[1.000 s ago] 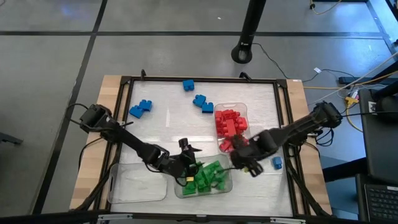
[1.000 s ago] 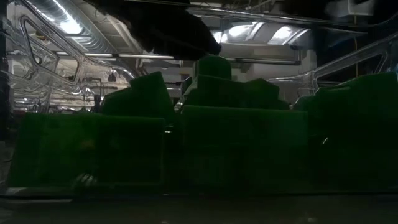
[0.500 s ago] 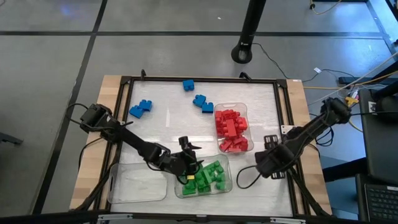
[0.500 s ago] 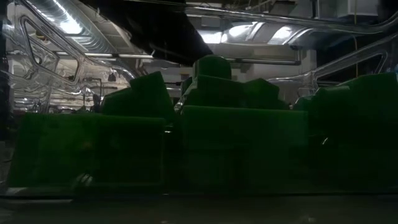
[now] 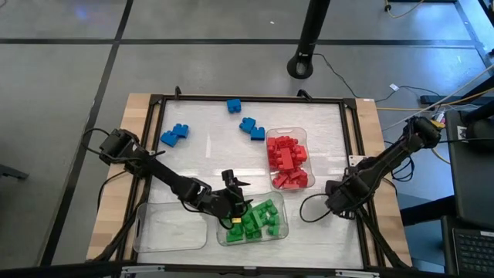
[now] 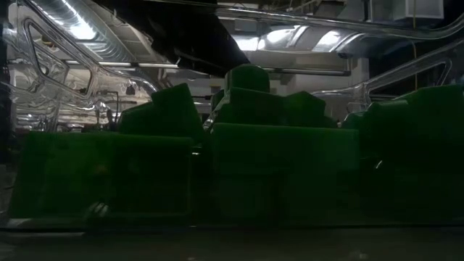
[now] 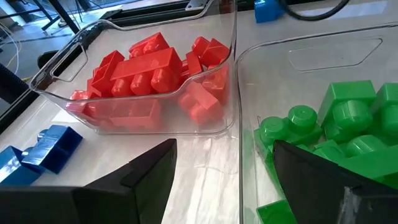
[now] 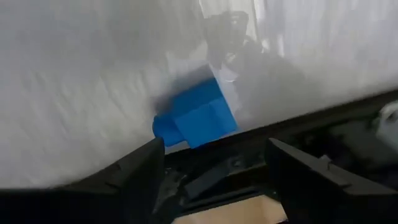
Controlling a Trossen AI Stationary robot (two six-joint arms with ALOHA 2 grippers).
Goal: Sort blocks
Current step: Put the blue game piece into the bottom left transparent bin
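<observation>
- Risk: the right gripper (image 8: 214,171) hangs over a lone blue block (image 8: 196,116) that lies close to the table's dark frame (image 8: 298,127), lower right in the high view. If one finger lands on the frame, or on top of the block, the close could knock the block aside rather than catch it.
- Risk: the left gripper (image 7: 224,168) sits at the wall of the green tray (image 5: 283,224), bottom centre of the high view, next to the red tray (image 5: 270,136). A sideways move could shove either tray, since both are light, clear plastic.
- Risk: blue blocks (image 5: 174,134) are scattered in the upper left and upper centre, and the empty tray (image 5: 171,232) at lower left is likely theirs. A drop into the wrong tray would spoil the sort.
- Right gripper: fingers spread wide, straddling the blue block from above, nothing gripped yet.
- Left gripper: fingers apart, empty, touching no block that I can see.
- Red blocks (image 5: 287,158) fill their tray at centre right; green blocks (image 5: 258,220) fill theirs below.
</observation>
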